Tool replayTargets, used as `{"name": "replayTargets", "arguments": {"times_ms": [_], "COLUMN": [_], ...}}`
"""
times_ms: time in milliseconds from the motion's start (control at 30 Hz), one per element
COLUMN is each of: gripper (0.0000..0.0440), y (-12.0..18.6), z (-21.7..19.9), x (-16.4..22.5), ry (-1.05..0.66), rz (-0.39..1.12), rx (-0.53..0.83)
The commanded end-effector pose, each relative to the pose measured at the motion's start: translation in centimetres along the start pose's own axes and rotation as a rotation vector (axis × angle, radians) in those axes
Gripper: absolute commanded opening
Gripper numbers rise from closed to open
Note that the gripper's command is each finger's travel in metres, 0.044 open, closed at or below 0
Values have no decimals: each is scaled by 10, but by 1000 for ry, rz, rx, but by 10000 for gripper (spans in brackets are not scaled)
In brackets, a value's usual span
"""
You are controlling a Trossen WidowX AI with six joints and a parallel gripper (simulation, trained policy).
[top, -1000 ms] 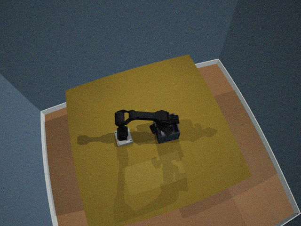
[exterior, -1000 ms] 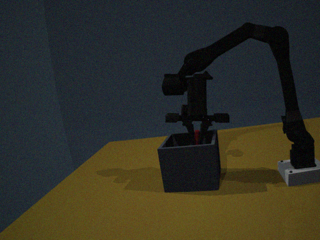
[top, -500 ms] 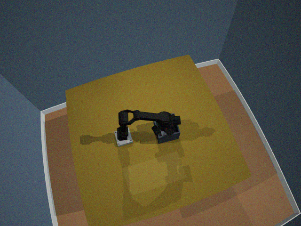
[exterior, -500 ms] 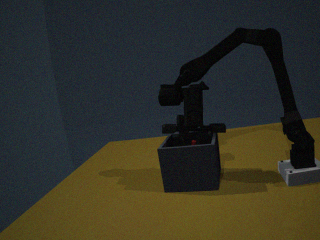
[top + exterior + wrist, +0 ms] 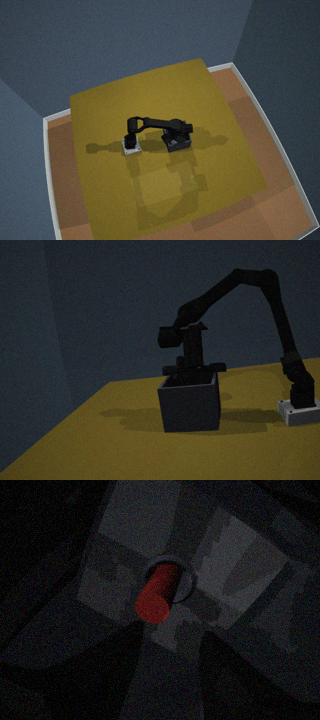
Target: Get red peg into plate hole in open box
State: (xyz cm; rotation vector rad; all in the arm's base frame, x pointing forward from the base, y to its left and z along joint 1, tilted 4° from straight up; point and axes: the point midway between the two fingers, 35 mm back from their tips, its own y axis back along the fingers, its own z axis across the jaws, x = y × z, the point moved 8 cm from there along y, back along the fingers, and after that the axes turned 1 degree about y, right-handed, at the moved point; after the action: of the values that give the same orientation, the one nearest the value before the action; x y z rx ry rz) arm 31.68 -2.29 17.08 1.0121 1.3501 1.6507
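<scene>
Exterior view: a black robot arm (image 5: 160,124) (image 5: 219,295) bends down over a dark grey open-topped box (image 5: 180,146) (image 5: 189,409) (image 5: 282,662), w/ its gripper (image 5: 177,136) (image 5: 194,376) (image 5: 173,634) reaching below the rim; the fingertips are hidden there by the near wall. Top view: the arm covers much of the box's inside, & no peg can be made out.

Wrist view, dim & grainy: the red peg (image 5: 161,585) is inside the box, its far end within the round hole rim (image 5: 167,558) of the grey bottom plate (image 5: 217,575). Its near end faces the camera, just beyond the fingertips. The gripper has let go: dark fingers stand apart at the bottom of the view, w/ nothing btwn them. The peg looks slanted, but perspective may cause some of that; exact depth & whether it's fully seated can't be told.

Step in hand, as judged: finish the insertion & clear the peg. Best to open a bit wider, then back straight up, slowly, so neither finger drags the peg or clips a wall. If it's standing proud, centre the closed tips over its top & press gently along the hole's axis. Main risk: an off-centre push, which could tip or jam it.
</scene>
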Motion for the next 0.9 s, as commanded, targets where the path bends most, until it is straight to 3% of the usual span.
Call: {"name": "replayTargets", "arguments": {"times_ms": [0, 867], "gripper": [142, 162], "y": [-5, 50], "z": [1, 22], "x": [-9, -31], "ry": [-5, 8], "rz": [34, 153], "rx": [15, -194]}}
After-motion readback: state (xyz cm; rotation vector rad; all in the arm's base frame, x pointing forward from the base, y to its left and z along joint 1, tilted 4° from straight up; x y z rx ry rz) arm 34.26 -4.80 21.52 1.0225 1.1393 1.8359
